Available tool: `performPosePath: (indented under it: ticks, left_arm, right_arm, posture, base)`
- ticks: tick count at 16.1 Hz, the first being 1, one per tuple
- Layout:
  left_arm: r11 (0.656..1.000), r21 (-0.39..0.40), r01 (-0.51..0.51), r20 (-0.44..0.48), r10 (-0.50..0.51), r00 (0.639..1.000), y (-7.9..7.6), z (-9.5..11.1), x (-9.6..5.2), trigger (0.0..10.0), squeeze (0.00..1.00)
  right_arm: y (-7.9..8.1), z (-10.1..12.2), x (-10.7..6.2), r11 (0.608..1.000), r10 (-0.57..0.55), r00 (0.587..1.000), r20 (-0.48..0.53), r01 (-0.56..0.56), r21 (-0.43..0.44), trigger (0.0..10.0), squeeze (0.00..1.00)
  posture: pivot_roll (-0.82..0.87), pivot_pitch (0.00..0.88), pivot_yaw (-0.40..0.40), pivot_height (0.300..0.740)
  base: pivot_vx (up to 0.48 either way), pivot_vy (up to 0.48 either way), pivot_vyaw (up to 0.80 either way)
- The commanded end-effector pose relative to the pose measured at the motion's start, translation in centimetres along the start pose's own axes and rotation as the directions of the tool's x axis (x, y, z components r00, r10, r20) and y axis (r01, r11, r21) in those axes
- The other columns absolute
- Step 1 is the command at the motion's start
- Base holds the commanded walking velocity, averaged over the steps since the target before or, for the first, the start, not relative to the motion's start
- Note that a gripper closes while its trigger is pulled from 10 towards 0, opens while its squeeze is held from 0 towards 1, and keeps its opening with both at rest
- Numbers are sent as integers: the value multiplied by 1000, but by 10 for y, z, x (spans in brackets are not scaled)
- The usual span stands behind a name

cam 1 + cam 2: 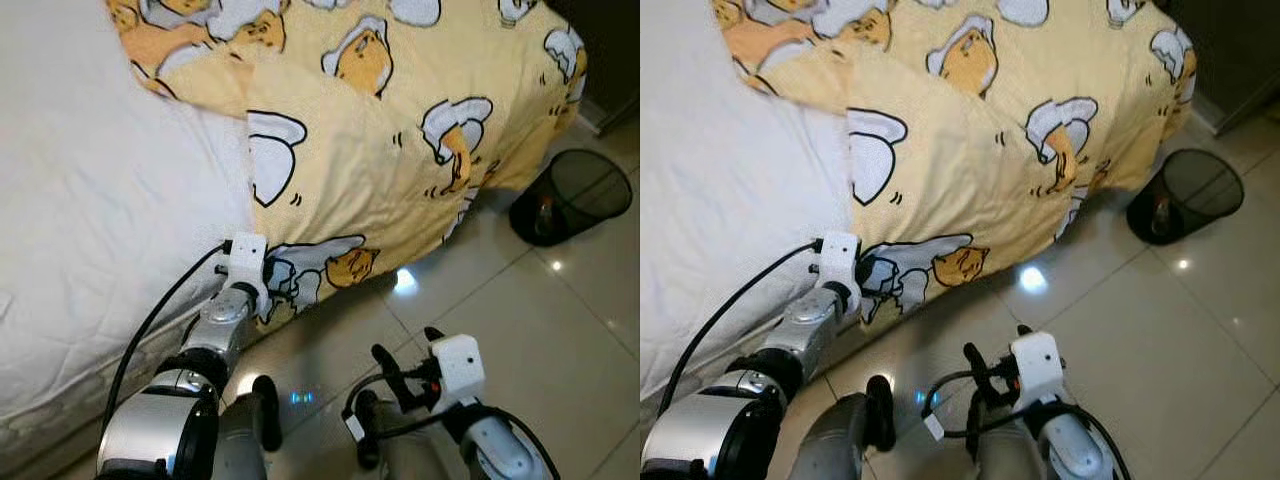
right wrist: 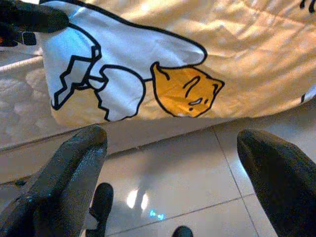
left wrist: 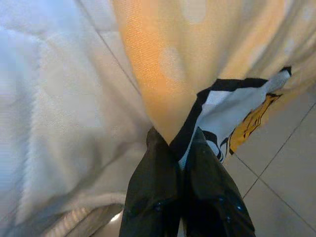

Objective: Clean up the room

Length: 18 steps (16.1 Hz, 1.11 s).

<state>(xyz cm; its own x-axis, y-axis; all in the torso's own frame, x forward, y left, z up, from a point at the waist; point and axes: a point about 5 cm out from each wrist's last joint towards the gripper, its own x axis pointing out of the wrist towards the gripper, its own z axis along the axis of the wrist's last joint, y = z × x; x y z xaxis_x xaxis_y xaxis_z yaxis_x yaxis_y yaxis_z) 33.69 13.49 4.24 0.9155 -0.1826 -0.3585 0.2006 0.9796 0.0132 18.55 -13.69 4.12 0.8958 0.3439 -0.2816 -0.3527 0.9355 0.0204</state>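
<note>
1. The yellow quilted blanket printed with cartoon egg characters point(image 1: 380, 130) lies across the white mattress point(image 1: 90, 220) and spills over the bed's edge, its lower hem hanging close to the glossy beige tiled floor point(image 1: 520, 320).
2. Your left gripper point(image 3: 183, 157) is clenched on the blanket's hanging corner, right where the yellow cloth meets the mattress side; the left wrist view shows the two black fingers point(image 3: 212, 187) pressed together with the printed fabric pinched between them.
3. Your right gripper point(image 2: 173, 163) is released, fingers spread wide, hovering low over the floor just in front of the hanging hem and touching nothing.
4. The step in hand looks like drawing the blanket up and straight over the bed. Keep the pinch firm and lift along the edge of the mattress rather than pulling outward, or the cloth may slip from the fingertips.
5. Consider bringing your right gripper to the hem further along, so that the two grips spread the weight and the blanket does not bunch into one fold.
6. Mind the black mesh wastebasket point(image 1: 572, 196) standing on the floor near the foot corner of the bed; it is well apart from both arms, but a swinging hem could brush it.
7. No brand, label or legible writing is visible on the blanket, the mattress or the wastebasket; the print carries pictures only.
</note>
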Motion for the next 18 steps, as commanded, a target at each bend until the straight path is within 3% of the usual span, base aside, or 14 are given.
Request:
performPosePath:
  ticks: [1,5,7,8,9,10,13,17,18]
  left_arm:
    - [1000,-19,-7,-61,5,998,0,-23,-7,10000,0]
    - [1000,5,-28,-60,28,998,3,-26,-9,10000,0]
    - [1000,17,10,-66,-9,998,-5,-30,-10,10000,0]
    - [998,41,45,-83,-41,996,-12,-34,-11,10000,0]
    - [983,118,143,-165,-122,979,-28,-52,-16,10000,0]
    - [943,188,274,-271,-218,938,-50,-77,-27,10000,0]
    - [874,135,466,-458,-362,812,-91,-121,-54,10000,0]
    - [864,118,489,-465,-387,796,-112,-128,-61,10000,0]
    - [870,79,486,-429,-411,804,-120,-122,-59,10000,1000]
  right_arm:
    - [2,-8,-2,1000,-1,1000,-24,1,13,10000,0]
    - [3,-9,5,1000,16,1000,-11,-16,10,10000,0]
    - [2,-9,5,1000,17,1000,-12,-17,7,10000,0]
    - [2,-10,5,1000,18,1000,-12,-18,6,10000,0]
    - [2,-11,4,1000,23,1000,-16,-23,5,10000,0]
    - [2,-12,4,1000,28,999,-20,-28,4,10000,0]
    - [2,-13,3,999,45,999,-30,-45,-2,10000,0]
    - [-2,-13,4,999,48,998,-32,-48,-10,10000,0]
    - [-3,-14,5,998,55,998,-38,-56,-14,10000,0]
  posture:
    - [-165,207,-10,740]
    - [-151,205,-14,740]
    - [-151,208,-16,740]
    - [-151,208,-16,740]
    - [-151,208,-16,740]
    - [-154,213,-19,740]
    - [-159,212,-27,740]
    - [-168,209,-32,740]
    - [-167,202,-35,740]
  base:
    - [-394,0,0]
    - [-299,0,0]
    - [0,0,0]
    - [0,0,0]
    - [0,0,0]
    - [0,0,0]
    - [0,0,0]
    - [0,0,0]
    - [0,0,0]
